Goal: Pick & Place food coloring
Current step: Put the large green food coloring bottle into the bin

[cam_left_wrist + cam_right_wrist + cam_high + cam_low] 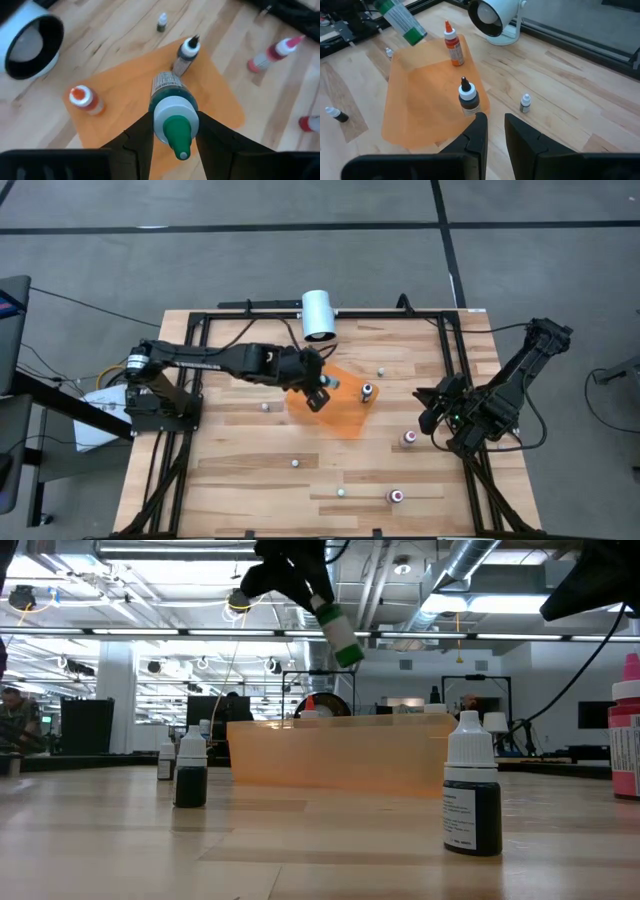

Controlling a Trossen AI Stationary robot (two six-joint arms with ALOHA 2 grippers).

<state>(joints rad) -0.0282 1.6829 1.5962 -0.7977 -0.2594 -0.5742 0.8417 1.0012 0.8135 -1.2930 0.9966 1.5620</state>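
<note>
Above the orange sheet (pixel 125 100), left hand (pixel 172 131) gripping green-capped bottle (pixel 170 107)

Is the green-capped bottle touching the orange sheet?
Apart. In the low view the green-capped bottle hangs in the left gripper, high above the orange sheet.

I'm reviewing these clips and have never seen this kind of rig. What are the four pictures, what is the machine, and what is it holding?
Two dark robot arms work at a wooden table. One picture looks straight down from above, one looks level across the tabletop, and one comes from each arm's wrist. The left end effector is shut on a green-capped food coloring bottle, lifted above an orange sheet. On the sheet stand an orange-capped bottle and a dark bottle. More small bottles are scattered over the table, and a white cylinder sits at its far edge. The right end effector waits at the right side, holding nothing.
</note>
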